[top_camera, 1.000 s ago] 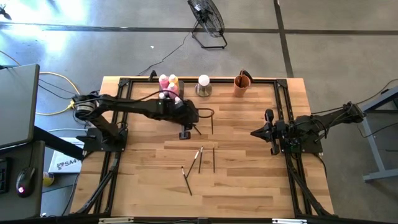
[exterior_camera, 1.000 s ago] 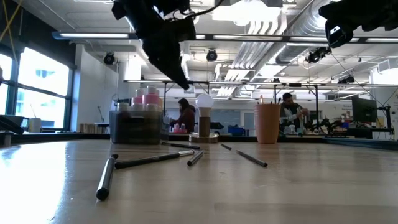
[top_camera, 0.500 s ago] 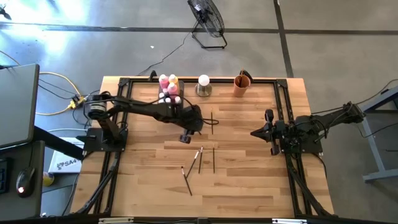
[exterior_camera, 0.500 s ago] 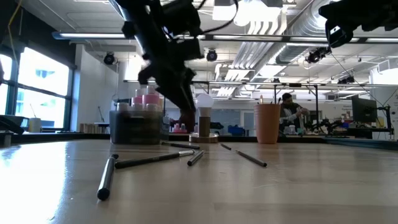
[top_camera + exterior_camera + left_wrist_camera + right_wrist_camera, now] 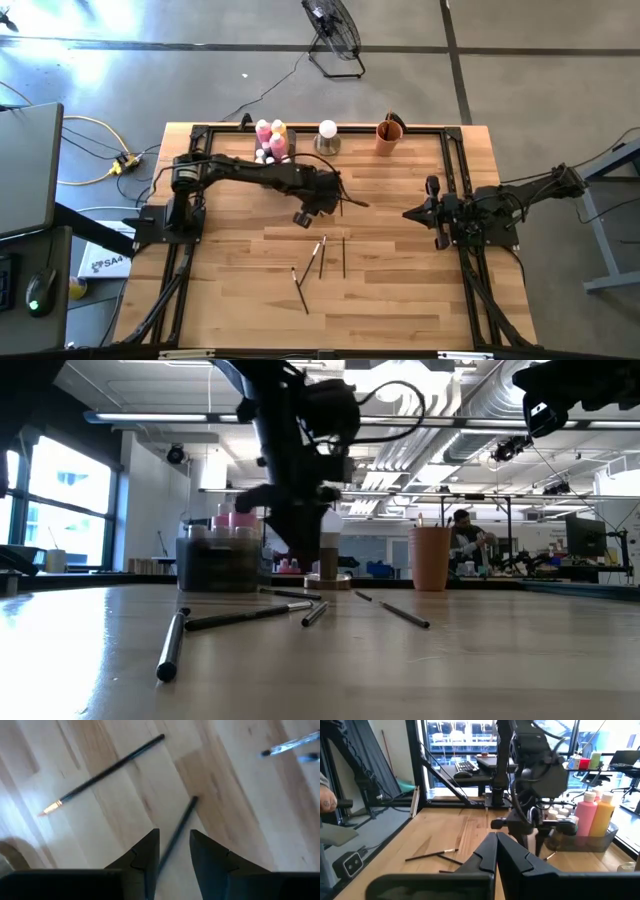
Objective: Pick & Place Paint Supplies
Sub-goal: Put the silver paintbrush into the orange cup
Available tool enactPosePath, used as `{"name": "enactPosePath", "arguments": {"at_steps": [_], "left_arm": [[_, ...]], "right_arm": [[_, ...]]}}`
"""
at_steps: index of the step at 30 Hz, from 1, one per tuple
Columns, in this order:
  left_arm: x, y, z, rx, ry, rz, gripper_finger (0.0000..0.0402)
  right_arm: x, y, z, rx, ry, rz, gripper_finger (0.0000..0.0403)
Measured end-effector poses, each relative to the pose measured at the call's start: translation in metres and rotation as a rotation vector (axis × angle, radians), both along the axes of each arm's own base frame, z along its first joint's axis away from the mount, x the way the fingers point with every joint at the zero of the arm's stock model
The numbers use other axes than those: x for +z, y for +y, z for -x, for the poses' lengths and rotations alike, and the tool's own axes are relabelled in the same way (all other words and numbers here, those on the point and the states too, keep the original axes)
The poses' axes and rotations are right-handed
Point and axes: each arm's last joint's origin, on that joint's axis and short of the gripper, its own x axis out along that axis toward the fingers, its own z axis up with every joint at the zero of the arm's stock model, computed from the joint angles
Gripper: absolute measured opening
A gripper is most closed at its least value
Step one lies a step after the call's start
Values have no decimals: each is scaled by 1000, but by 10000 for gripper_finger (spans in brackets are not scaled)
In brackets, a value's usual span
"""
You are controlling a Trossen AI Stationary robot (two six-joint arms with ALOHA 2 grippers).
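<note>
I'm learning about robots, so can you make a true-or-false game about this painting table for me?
1. The left gripper is above a thin dark paintbrush. True.
2. The tall orange cup has tipped over. False: it stands upright at the table's back edge.
3. The right gripper is open wide. False: it is shut, waiting at the table's right side.
4. Other paintbrushes lie loose on the wooden table. True.
</note>
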Motion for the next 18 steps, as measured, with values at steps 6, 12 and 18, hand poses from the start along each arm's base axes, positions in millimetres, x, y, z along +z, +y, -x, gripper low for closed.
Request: {"name": "enactPosePath", "arguments": {"at_steps": [6,12,18], "left_arm": [[-8,1,-5,-64,95,-19,103],[-20,0,-2,-62,171,4,103],[-34,2,-10,-56,157,-13,103]], "right_arm": [[-2,0,0,0,16,3,2],[-2,0,0,0,18,4,2],[-2,0,0,-3,17,4,2]]}}
